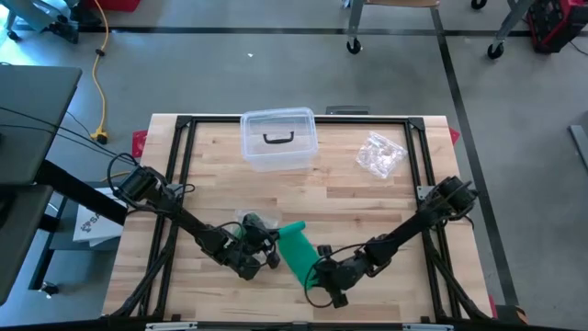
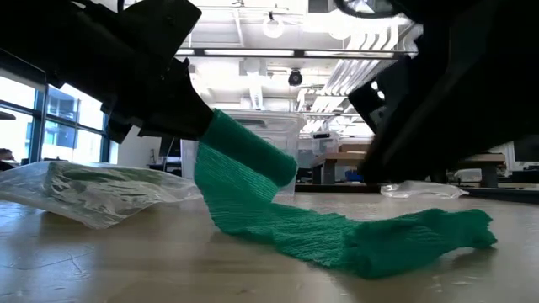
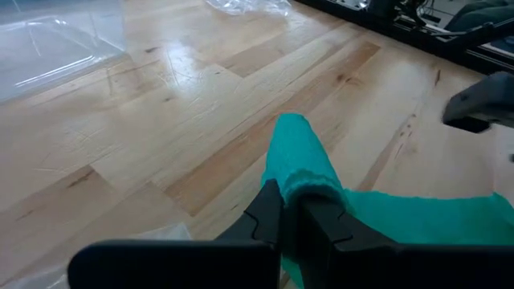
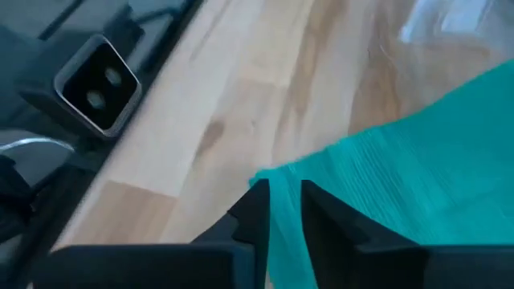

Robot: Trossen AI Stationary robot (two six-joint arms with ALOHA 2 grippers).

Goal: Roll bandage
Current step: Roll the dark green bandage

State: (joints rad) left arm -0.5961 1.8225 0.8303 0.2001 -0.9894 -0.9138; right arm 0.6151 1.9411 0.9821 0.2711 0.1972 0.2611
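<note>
While my left end effector (image 3: 291,215) pinches the rolled end of the green bandage (image 1: 296,248) above the tabletop (image 1: 367,198), my right end effector (image 4: 283,210) is still partly open around its loose tail; next, I judge, winding calls for tension.

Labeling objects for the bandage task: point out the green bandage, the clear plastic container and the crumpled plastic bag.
green bandage (image 1: 296,246): high view, middle of the unrolled strip.
clear plastic container (image 1: 278,153): high view, its front wall under the dark handle.
crumpled plastic bag (image 1: 380,154): high view, centre of the bag.
</note>
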